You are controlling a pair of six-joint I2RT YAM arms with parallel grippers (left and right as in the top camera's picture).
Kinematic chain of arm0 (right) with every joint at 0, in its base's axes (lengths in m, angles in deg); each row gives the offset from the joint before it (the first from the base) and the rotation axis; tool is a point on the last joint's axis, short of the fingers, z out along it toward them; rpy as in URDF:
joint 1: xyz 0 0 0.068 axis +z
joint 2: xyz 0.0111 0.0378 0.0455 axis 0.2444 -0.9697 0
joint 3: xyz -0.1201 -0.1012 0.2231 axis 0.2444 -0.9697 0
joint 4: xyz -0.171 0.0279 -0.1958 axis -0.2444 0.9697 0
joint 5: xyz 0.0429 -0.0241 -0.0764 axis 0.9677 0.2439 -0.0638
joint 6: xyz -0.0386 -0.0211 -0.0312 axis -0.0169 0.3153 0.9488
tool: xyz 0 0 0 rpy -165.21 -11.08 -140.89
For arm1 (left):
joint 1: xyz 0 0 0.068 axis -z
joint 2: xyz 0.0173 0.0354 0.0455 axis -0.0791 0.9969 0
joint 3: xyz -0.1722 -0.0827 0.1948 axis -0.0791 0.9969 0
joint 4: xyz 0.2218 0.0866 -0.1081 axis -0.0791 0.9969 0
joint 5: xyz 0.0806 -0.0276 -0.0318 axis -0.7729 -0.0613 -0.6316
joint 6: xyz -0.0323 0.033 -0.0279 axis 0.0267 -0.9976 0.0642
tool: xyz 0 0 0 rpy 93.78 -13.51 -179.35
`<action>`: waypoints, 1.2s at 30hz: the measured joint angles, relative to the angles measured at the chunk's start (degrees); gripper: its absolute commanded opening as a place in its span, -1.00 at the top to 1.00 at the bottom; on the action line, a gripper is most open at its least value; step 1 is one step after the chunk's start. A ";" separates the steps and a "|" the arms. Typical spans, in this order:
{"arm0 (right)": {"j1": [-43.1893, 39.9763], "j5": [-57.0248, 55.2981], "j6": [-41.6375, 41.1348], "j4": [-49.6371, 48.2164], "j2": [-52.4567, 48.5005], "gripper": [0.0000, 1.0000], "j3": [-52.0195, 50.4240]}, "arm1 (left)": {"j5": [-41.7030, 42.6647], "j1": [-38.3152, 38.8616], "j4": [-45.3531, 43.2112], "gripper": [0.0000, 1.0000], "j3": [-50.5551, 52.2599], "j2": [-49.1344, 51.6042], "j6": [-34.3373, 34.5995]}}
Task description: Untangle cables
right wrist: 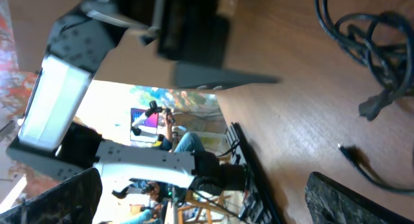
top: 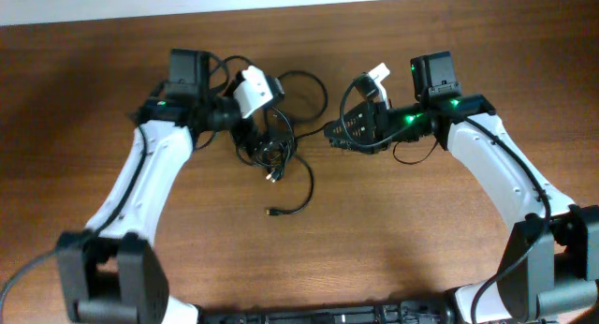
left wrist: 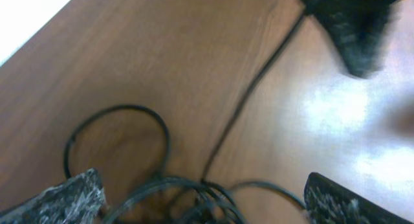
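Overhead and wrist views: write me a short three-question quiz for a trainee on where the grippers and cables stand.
1. True or false: the right gripper is shut on a cable.
2. Which gripper hangs over the knot of cables? A left gripper, B right gripper, C neither.
3. Fill in: the loose plug end lies on the ___.
Key: 1 false, open and empty; 2 A; 3 table.
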 measured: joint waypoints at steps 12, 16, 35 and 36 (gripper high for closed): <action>0.00 1.73 -0.02 -0.20 0.00 -0.98 0.00 | 9.60 11.82 -26.71 1.00 0.33 15.54 8.85; 1.75 -1.44 -0.11 -0.09 -0.02 -0.97 0.00 | -3.19 10.10 -43.04 1.00 0.63 15.91 41.00; 11.63 -51.80 -1.22 6.47 -0.02 -0.97 0.09 | -18.53 0.96 5.70 -0.97 1.16 9.60 21.33; 11.63 -52.00 -1.68 6.49 -0.02 -0.98 0.09 | -25.90 2.73 0.92 -0.97 2.14 9.55 25.24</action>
